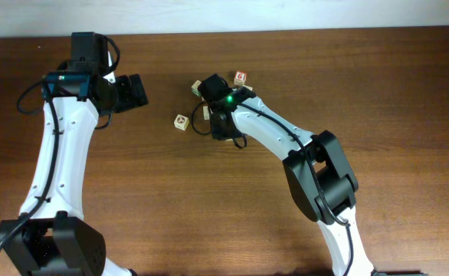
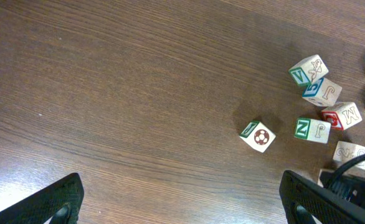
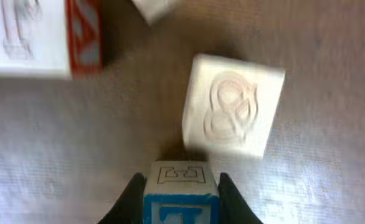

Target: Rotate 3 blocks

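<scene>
The right gripper [image 3: 181, 204] clamps the blue-faced letter block [image 3: 181, 183] (a pale carved cube [image 3: 232, 106] sits on its far side); the left gripper [image 2: 179, 190] hangs wide open.

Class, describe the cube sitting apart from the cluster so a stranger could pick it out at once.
On the wooden table, find the cluster of letter cubes at the tip of the white right arm. The lone cube sits apart from them, toward the left arm. Only it shows a red ball-like circle on top.

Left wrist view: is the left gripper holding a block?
No: the left gripper stands open over bare table, and the nearest cube lies well clear of it.
</scene>
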`<move>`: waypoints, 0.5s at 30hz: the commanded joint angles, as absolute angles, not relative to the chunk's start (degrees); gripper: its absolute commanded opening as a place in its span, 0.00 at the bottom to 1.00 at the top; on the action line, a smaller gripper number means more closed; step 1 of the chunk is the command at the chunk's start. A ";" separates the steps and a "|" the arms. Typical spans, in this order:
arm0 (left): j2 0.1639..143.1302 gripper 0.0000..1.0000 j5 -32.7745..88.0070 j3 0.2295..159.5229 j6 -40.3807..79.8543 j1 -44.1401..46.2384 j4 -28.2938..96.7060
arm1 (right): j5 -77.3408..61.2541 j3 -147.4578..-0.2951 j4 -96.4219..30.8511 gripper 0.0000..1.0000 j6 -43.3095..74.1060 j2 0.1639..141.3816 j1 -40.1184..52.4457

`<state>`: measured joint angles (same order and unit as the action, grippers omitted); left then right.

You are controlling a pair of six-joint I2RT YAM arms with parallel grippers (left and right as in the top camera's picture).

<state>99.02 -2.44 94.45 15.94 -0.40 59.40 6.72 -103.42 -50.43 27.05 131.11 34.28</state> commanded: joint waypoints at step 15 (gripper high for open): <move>99.33 0.99 -3.29 95.31 16.69 -0.45 59.05 | 0.23 -113.32 -60.95 0.60 28.49 129.60 31.40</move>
